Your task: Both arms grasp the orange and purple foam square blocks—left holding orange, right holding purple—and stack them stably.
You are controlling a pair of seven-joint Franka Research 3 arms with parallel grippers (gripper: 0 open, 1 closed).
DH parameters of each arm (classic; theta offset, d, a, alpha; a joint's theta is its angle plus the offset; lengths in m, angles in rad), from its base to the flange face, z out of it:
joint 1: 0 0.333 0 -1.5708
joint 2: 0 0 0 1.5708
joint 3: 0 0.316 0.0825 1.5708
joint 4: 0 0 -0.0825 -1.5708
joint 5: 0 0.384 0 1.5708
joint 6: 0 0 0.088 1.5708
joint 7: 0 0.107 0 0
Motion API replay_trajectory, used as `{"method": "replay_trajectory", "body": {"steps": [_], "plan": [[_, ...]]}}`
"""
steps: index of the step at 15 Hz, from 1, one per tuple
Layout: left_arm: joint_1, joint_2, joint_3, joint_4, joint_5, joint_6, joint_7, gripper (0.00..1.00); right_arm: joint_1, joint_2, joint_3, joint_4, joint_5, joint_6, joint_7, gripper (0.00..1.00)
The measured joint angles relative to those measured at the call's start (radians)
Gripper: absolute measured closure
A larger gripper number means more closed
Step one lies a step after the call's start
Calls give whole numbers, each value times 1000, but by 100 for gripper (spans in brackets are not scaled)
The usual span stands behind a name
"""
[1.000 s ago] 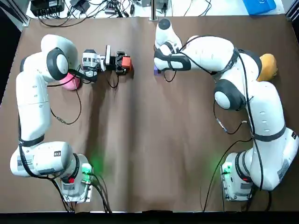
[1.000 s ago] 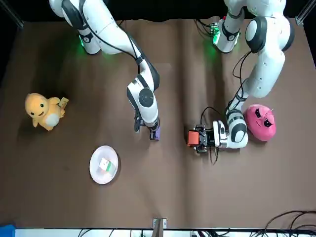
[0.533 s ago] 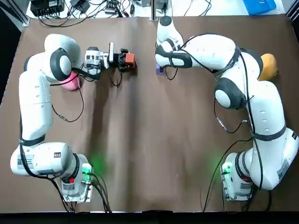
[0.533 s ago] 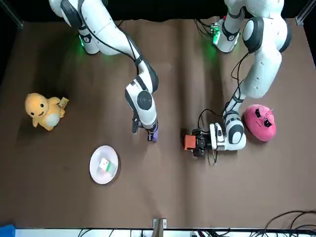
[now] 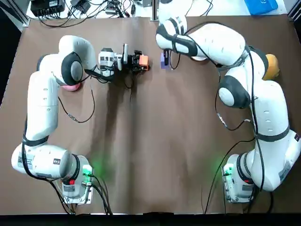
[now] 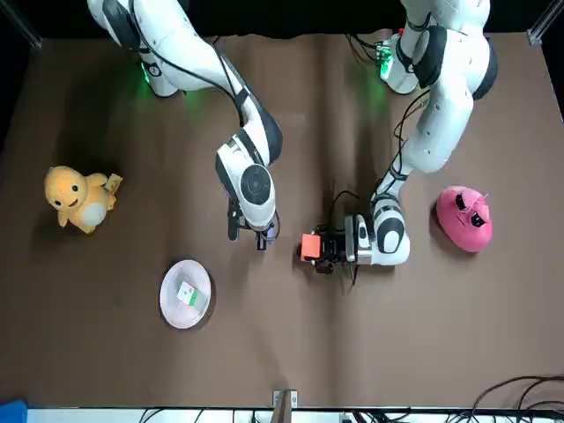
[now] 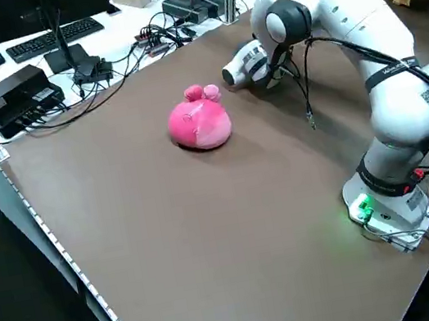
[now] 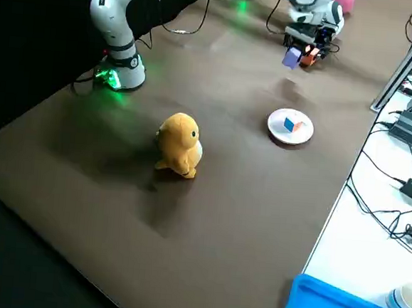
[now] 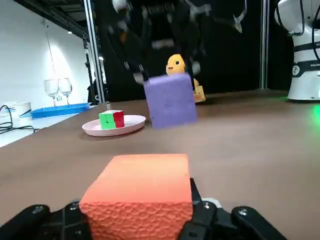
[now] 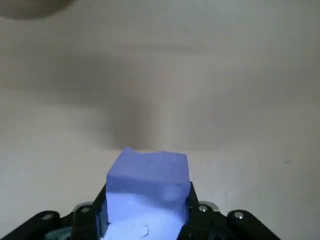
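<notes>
- Brown cloth covered the table in the top view, with cables past its far edge. The left gripper lay level near that edge, clamped on the orange block. The purple block was held just beside it by the right gripper, half hidden under the right arm's wrist.
- Front view: the right gripper pointed down, its fingers hard to make out. A pink plush, a yellow plush and a plate with a small cube lay around.
- Left side view: the left arm hid both blocks.
- Right side view: both blocks were tiny, close together.
- Left wrist view: the orange block filled the gap between the fingers, and the purple block hung ahead, slightly tilted.
- Right wrist view: the right fingers pinched the purple block above the cloth.
</notes>
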Motion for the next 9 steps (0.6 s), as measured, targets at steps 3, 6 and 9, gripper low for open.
{"method": "replay_trajectory", "body": {"steps": [3,6,9], "plan": [[-26,3,0,0,-14,9,0,40,-16,-6,1,61,0,-69,-7,41],[-29,5,0,1,-15,19,0,40,-22,-6,3,71,16,-72,-9,41],[-28,5,2,1,-15,24,0,40,-21,-6,8,85,50,-64,-10,41]]}}
